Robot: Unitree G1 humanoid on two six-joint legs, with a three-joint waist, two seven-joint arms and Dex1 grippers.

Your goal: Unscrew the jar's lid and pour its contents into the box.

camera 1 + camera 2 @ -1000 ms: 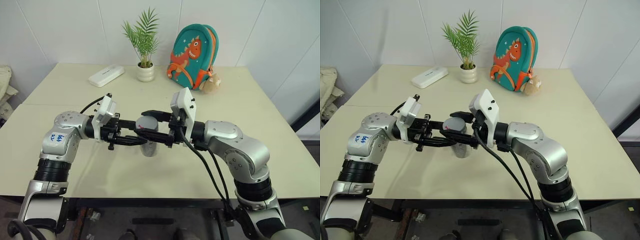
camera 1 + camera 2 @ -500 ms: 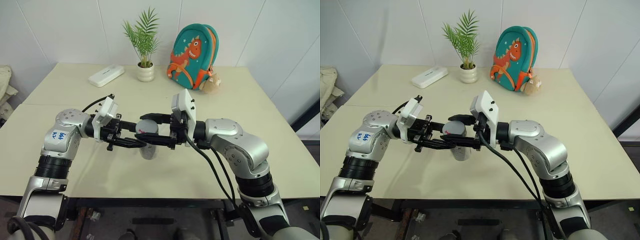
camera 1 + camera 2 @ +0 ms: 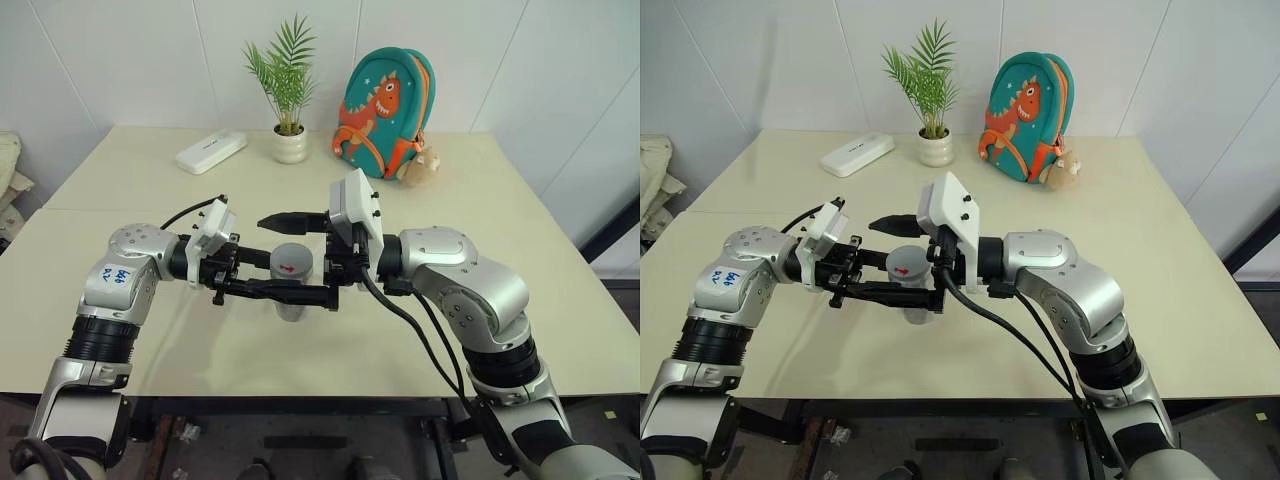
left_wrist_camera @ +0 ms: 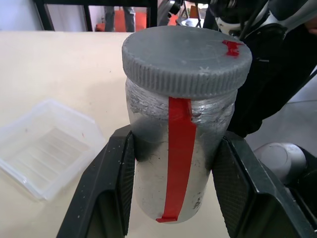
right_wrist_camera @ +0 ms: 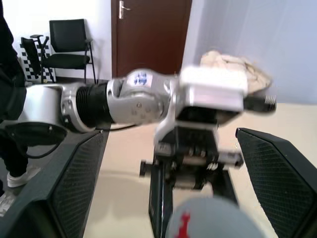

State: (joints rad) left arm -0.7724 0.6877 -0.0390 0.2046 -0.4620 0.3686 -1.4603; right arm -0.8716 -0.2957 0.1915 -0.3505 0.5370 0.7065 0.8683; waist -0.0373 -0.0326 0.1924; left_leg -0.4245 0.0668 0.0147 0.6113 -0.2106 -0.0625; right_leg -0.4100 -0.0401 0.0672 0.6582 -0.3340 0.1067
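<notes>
My left gripper (image 4: 177,201) is shut on the silvery-grey jar (image 4: 179,163), one finger on each side of its body, holding it upright above the table. A red strip runs down the jar's side. The grey lid (image 4: 185,57), marked with a bit of red, sits on top of the jar. My right gripper (image 3: 278,256) stands wide open around the lid (image 3: 291,261), its fingers (image 5: 74,191) clear of it on both sides. The clear plastic box (image 4: 42,154) lies on the table beside the jar. The contents cannot be made out through the jar's wall.
At the table's far side stand a white plant pot (image 3: 291,146), a flat white case (image 3: 211,152), a teal dinosaur backpack (image 3: 385,100) and a small plush toy (image 3: 425,165). The cream table (image 3: 520,230) has free room on the right.
My right gripper has opened wide off the lid and moved slightly up and to the left. The left gripper has kept still with the jar in it.
</notes>
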